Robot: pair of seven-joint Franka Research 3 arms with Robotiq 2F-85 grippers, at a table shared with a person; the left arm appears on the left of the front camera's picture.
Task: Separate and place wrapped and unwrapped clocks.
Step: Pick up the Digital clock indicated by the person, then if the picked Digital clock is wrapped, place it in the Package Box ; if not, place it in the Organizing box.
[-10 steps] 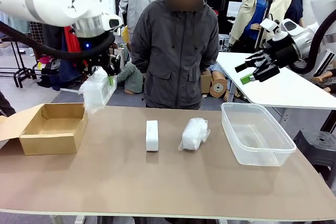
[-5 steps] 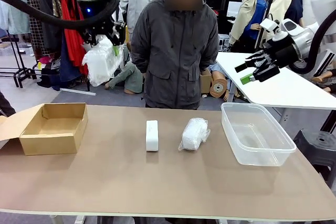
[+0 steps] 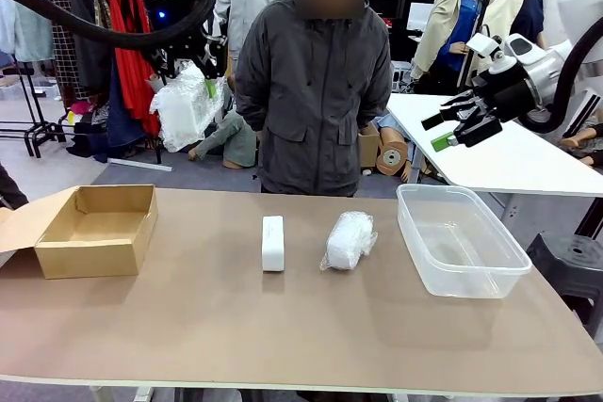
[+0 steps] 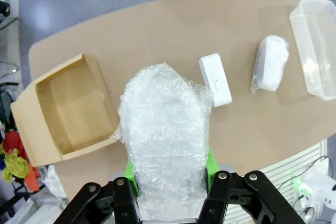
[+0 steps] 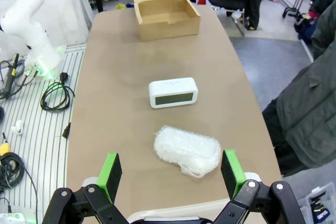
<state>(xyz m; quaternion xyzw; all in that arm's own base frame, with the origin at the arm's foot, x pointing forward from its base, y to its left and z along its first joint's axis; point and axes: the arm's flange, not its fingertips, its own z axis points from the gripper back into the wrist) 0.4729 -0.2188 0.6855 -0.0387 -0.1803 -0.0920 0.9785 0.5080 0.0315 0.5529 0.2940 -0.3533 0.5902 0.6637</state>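
Since one second ago, the left pincer (image 3: 202, 85) has carried its load from well above the counter, right of the cardboard box (image 3: 94, 257), up to a higher position over the counter's left part. Over the last half second it has barely shifted. The right pincer (image 3: 439, 133) has not changed position.

1. Left pincer: clenched on the held wrapped clock (image 3: 184, 108). In the left wrist view, the green pads press against both sides of the crinkly bundle, which rises between the fingers.
2. Right pincer: released, jaws spread wide, nothing between them. It hangs high at the right, above the counter's right end.
3. Bare clock (image 3: 272, 242): lies near the counter's middle. The right wrist view shows its display face.
4. Second wrapped clock (image 3: 350, 239): lies just right of the bare clock, apart from it, between the bare clock and the clear tub (image 3: 491, 276).
5. Cardboard box: open-topped, at the counter's left end.
6. Person (image 3: 316, 91): stands at the far side in a dark jacket, behind the bare clock.
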